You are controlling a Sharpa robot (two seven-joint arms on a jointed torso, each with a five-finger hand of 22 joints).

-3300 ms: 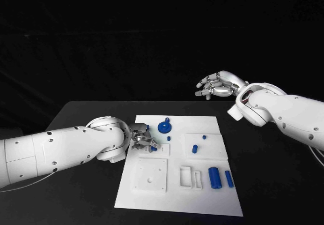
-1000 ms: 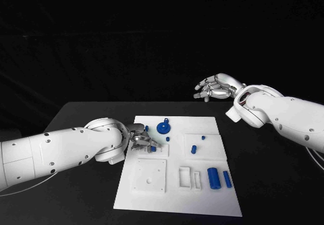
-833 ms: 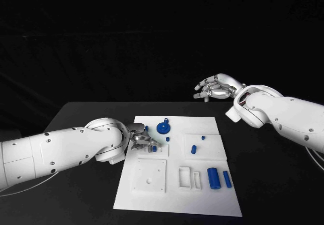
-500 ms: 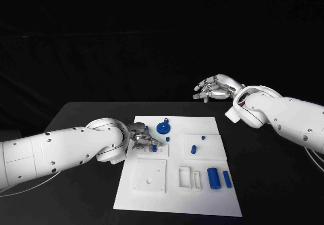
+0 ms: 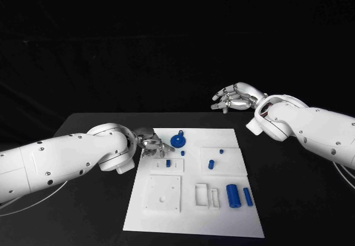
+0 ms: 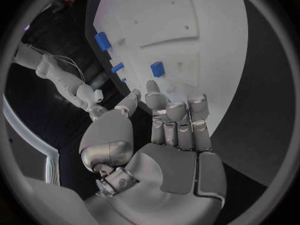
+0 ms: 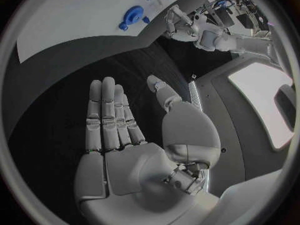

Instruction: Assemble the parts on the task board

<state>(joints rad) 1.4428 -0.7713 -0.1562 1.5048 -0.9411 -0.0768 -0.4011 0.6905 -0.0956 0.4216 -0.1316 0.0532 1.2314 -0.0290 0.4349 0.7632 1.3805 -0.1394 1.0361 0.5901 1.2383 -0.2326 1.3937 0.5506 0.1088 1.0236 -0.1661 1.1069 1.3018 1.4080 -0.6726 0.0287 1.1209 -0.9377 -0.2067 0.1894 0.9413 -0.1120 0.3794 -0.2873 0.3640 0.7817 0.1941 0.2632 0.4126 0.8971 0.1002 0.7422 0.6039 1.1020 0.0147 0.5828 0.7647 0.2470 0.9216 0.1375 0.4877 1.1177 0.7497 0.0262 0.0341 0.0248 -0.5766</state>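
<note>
The white task board (image 5: 222, 215) lies in the middle of the black table. My left hand (image 5: 152, 144) hovers at the board's far left edge, fingers apart, holding nothing. Just in front of it a small blue peg (image 5: 168, 163) stands in a small white block; the left wrist view shows this peg (image 6: 157, 68) beyond the fingertips (image 6: 154, 89). A round blue disc part (image 5: 178, 139) sits right of the hand. My right hand (image 5: 235, 97) is raised past the table's far edge, fingers spread and empty (image 7: 125, 135).
Other blue parts lie on the board: a short peg (image 5: 211, 164), a tiny one (image 5: 221, 151), and two cylinders (image 5: 234, 195) near the right edge. A square white block (image 5: 163, 193) and a slotted frame (image 5: 202, 195) sit toward the front.
My left hand has drawn back from the small blue peg toward the board's far left edge, leaving the peg standing uncovered in its block. The right hand has barely moved.
</note>
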